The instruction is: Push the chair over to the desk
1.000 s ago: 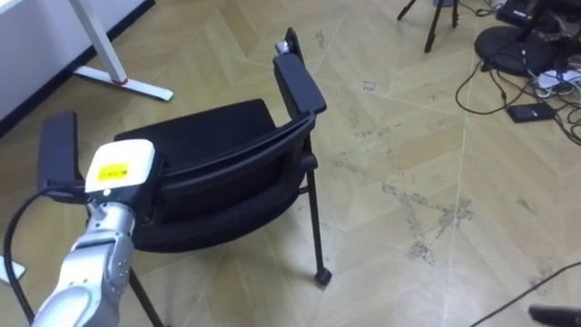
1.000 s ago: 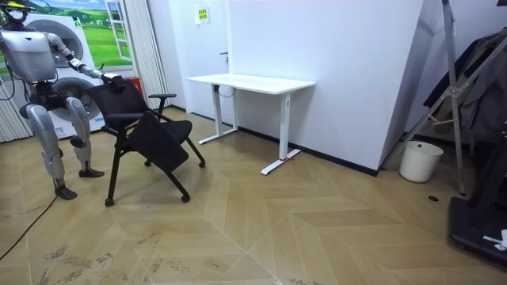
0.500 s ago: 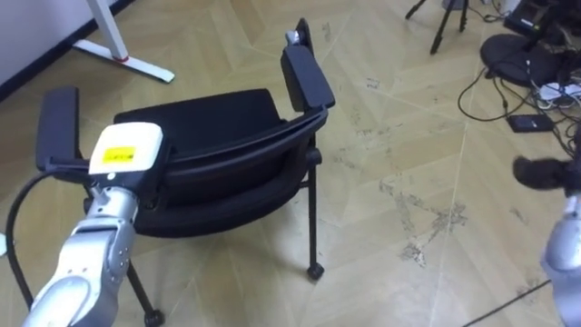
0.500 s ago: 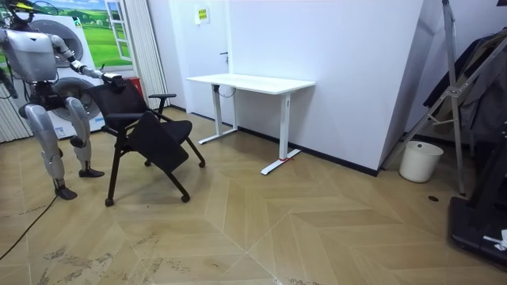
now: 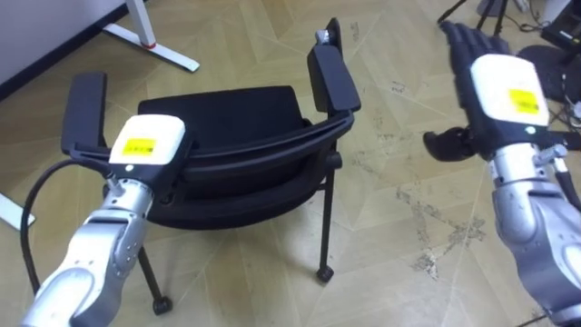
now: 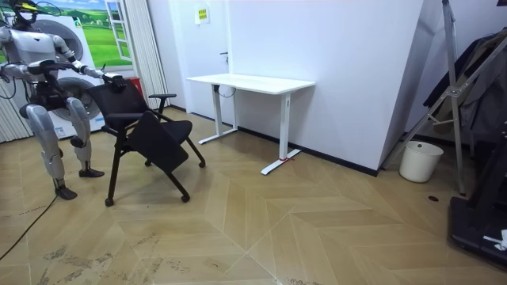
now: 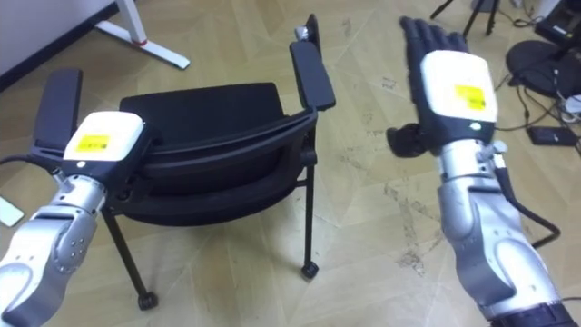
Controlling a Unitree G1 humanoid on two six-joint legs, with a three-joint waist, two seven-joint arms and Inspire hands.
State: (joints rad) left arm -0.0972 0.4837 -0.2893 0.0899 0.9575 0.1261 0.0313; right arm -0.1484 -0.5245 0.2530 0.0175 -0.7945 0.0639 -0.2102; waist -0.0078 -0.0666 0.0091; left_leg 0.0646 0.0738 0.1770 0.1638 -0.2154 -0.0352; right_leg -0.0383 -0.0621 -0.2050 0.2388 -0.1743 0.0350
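my left robot hand [image 5: 145, 150], 9 o'clock, on chair [image 5: 238, 111] back, state i cannot tell; right robot hand [image 5: 497, 86], 2 o'clock, fingers straight.

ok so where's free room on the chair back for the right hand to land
The backrest rail is bare between the left hand and the armrest on the right. The open right hand hovers off to that side, over bare floor beside the chair. Crowded: the far right, with cables.
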